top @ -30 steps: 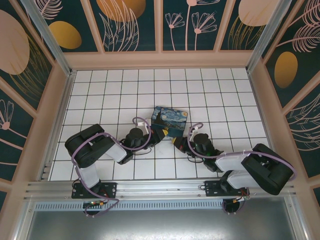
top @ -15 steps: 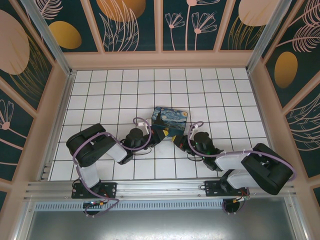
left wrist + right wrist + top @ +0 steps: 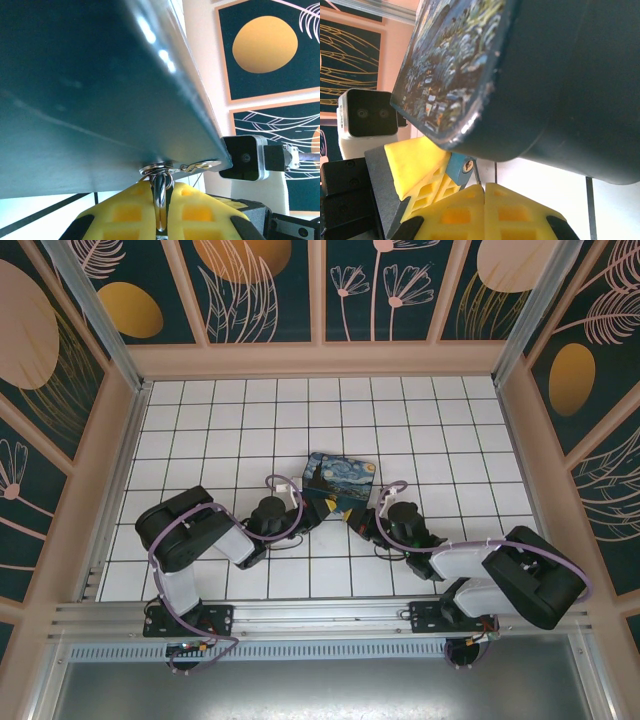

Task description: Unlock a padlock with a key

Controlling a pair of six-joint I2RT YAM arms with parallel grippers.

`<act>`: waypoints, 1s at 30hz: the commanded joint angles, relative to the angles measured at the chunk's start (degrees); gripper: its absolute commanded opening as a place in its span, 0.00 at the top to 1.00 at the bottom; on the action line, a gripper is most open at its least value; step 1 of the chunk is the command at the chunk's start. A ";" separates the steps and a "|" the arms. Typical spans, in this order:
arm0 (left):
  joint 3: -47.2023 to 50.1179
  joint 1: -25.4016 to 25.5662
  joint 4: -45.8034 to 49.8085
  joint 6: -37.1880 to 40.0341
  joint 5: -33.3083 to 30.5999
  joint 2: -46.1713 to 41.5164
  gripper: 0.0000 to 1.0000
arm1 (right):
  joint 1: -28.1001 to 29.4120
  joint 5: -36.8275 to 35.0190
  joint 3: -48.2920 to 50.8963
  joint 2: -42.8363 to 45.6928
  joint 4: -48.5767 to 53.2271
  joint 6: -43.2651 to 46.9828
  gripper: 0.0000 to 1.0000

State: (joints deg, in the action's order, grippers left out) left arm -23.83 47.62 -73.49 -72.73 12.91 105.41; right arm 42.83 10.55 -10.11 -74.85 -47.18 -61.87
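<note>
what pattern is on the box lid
Dark blue swirls with yellow stars on the box; clearest in the top external view.

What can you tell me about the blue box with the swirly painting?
The box is a flat rectangle with rounded corners. Its lid shows dark blue swirls and yellow stars; its sides are plain, dark and shiny like painted metal, worn silvery along one edge. It looks shut. It is mid-table on the white tiles, between the left claw and the right claw. A silver loop hangs at its edge, pinched by the left claw.
</note>
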 commanded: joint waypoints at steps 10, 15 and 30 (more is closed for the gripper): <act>-0.08 -0.10 -2.97 0.47 0.28 0.59 1.00 | -0.28 1.39 -2.18 -0.78 -2.39 0.51 1.00; -0.08 -0.10 -2.88 0.53 0.08 0.81 1.00 | -0.10 1.47 -2.04 -1.00 -2.94 0.22 1.00; -0.51 -0.13 -2.88 0.44 -0.01 1.20 1.00 | 0.97 1.12 -2.02 -1.46 -3.73 -0.14 1.00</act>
State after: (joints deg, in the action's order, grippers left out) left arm -23.79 47.57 -73.49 -72.73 12.64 105.93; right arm 43.29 10.96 -10.50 -75.66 -47.40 -61.89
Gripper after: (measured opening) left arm 0.102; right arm 0.046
